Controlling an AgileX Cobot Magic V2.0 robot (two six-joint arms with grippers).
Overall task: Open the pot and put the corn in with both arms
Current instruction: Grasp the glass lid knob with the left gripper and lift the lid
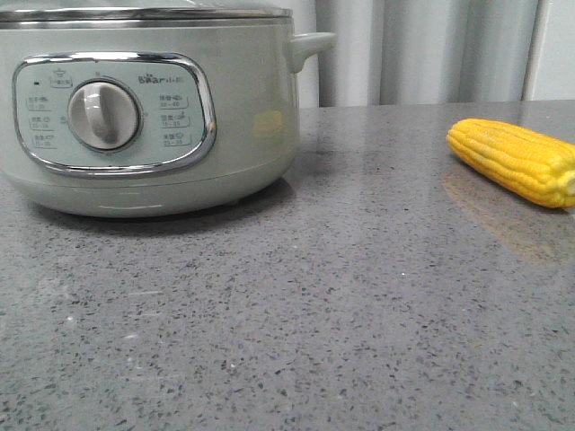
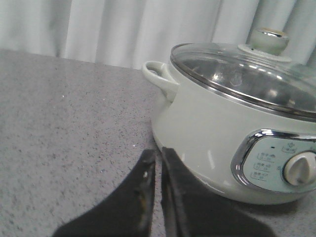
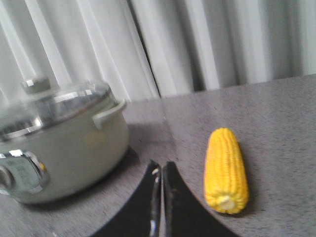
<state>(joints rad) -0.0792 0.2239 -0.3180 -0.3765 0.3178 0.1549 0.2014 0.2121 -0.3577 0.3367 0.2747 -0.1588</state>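
The pale grey-green pot (image 1: 153, 117) stands at the left of the grey table, its dial panel facing me and its glass lid (image 2: 247, 74) with a round knob (image 2: 268, 40) on. The yellow corn cob (image 1: 514, 160) lies on the table at the right. My left gripper (image 2: 159, 154) is shut and empty, in front of the pot and to its left, short of the pot (image 2: 222, 133) wall. My right gripper (image 3: 160, 167) is shut and empty, back on the near side, short of both the pot (image 3: 59, 143) and the corn (image 3: 225, 169). Neither arm shows in the front view.
A pale curtain (image 1: 431, 49) hangs behind the table's far edge. The pot's stubby side handle (image 1: 310, 45) points toward the corn. Grey speckled tabletop (image 1: 314, 305) stretches in front of the pot and corn.
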